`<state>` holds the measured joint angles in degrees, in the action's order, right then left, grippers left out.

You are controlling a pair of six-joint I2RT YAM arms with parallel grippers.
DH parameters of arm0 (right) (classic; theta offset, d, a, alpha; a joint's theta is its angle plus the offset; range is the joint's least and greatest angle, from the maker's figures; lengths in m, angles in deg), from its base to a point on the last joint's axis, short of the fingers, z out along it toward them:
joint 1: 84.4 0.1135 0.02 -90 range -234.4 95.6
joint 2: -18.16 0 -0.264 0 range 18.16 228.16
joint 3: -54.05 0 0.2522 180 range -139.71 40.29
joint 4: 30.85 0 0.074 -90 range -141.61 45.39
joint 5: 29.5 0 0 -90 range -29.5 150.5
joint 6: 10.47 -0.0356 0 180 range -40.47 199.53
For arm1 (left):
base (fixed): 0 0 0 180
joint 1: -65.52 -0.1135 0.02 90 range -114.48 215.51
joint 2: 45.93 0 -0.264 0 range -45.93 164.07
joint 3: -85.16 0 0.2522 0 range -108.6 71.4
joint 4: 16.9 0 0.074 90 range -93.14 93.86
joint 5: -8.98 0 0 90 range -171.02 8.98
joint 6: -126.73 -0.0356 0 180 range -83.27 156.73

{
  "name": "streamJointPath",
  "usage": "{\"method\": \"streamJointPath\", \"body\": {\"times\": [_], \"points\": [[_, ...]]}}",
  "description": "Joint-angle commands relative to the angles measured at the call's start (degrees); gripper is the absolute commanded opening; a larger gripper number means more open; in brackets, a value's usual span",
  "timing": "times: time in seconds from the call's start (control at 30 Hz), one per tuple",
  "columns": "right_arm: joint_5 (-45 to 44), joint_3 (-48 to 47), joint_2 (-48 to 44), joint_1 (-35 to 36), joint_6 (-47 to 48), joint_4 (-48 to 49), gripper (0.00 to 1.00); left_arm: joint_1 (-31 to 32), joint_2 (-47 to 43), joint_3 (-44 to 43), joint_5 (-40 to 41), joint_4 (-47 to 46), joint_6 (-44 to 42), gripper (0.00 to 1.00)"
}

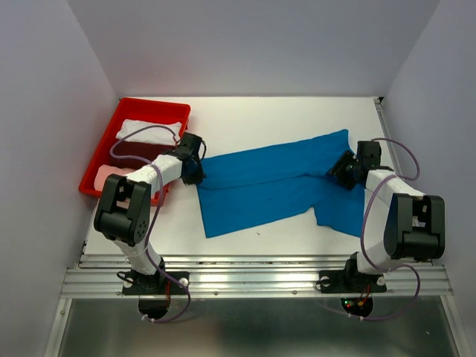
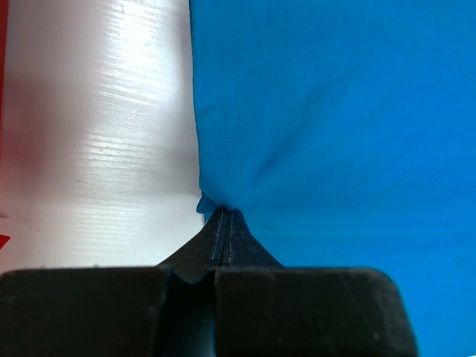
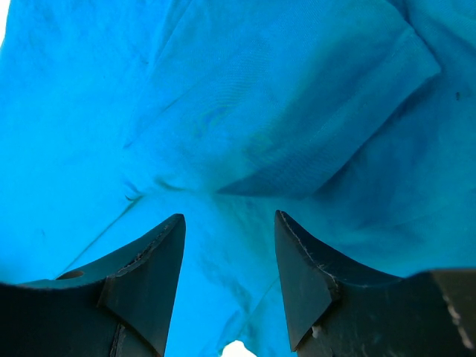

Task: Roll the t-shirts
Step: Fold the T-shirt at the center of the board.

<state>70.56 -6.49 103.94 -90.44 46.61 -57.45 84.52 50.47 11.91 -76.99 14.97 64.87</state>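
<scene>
The bright blue t-shirt (image 1: 275, 182) lies spread across the white table, its length running left to right. My left gripper (image 1: 195, 173) is at its left edge, shut on a pinch of the blue cloth (image 2: 312, 134), with the jaws pressed together in the left wrist view (image 2: 225, 216). My right gripper (image 1: 341, 172) is over the shirt's right part, jaws open, with blue cloth (image 3: 245, 111) filling the right wrist view between and beyond the fingers (image 3: 229, 219). A white tee (image 1: 149, 130), a dark red one (image 1: 137, 151) and a pink one (image 1: 110, 178) lie in the red tray.
The red tray (image 1: 152, 105) sits at the table's left, right beside my left arm. Grey walls close in the left, back and right. A metal rail (image 1: 253, 271) runs along the near edge.
</scene>
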Motion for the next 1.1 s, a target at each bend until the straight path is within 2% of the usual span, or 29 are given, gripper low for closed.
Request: {"method": "streamJointPath", "body": {"times": [0.0,0.3,0.5,0.53,0.57,0.6,0.63,0.67,0.77,0.87,0.93,1.07], "points": [[-0.3,-1.5,-1.7,-0.5,0.6,0.4,0.57,-0.3,-3.8,-3.7,-2.3,4.2,0.2,0.0],[-0.7,-0.9,-2.1,-0.5,0.8,0.4,0.57,-2.4,-3.8,-4.9,-12.2,8.4,1.9,0.0],[-1.0,-0.9,-2.1,-0.5,1.0,0.5,0.57,-3.7,-2.6,-6.0,-14.1,11.5,2.2,0.0],[-1.0,-0.9,-2.1,-0.5,1.0,0.5,0.57,-3.9,-2.8,-6.2,-13.4,11.9,2.7,0.04],[-1.0,-0.9,-2.1,-0.5,1.0,0.4,0.57,-4.3,-3.0,-6.3,-13.3,12.3,3.0,0.16],[-1.2,-0.9,-2.2,-0.5,1.1,0.4,0.57,-4.6,-3.6,-6.3,-13.3,12.1,3.1,0.56],[-1.4,-0.9,-2.2,-0.5,1.1,0.4,0.57,-4.8,-4.1,-6.2,-13.2,11.7,3.5,0.68],[-1.5,-0.9,-2.2,-0.5,1.1,0.4,0.57,-4.8,-4.6,-6.3,-12.8,11.2,3.8,0.71],[-1.6,-1.0,-2.2,-0.5,1.3,0.2,0.57,-4.8,-6.2,-7.6,-10.5,9.5,4.4,0.7],[-2.1,-1.1,-2.5,-0.5,1.2,-0.2,0.57,-4.5,-6.5,-9.0,-8.5,7.9,3.7,0.62],[-3.1,-1.0,-2.9,-0.5,1.5,-0.5,0.56,-3.7,-5.1,-9.8,-8.7,7.2,2.4,0.57],[-7.2,-0.9,-3.9,0.1,3.5,-2.4,0.54,-1.1,-1.8,-11.9,-9.4,6.1,0.7,0.53]]}}
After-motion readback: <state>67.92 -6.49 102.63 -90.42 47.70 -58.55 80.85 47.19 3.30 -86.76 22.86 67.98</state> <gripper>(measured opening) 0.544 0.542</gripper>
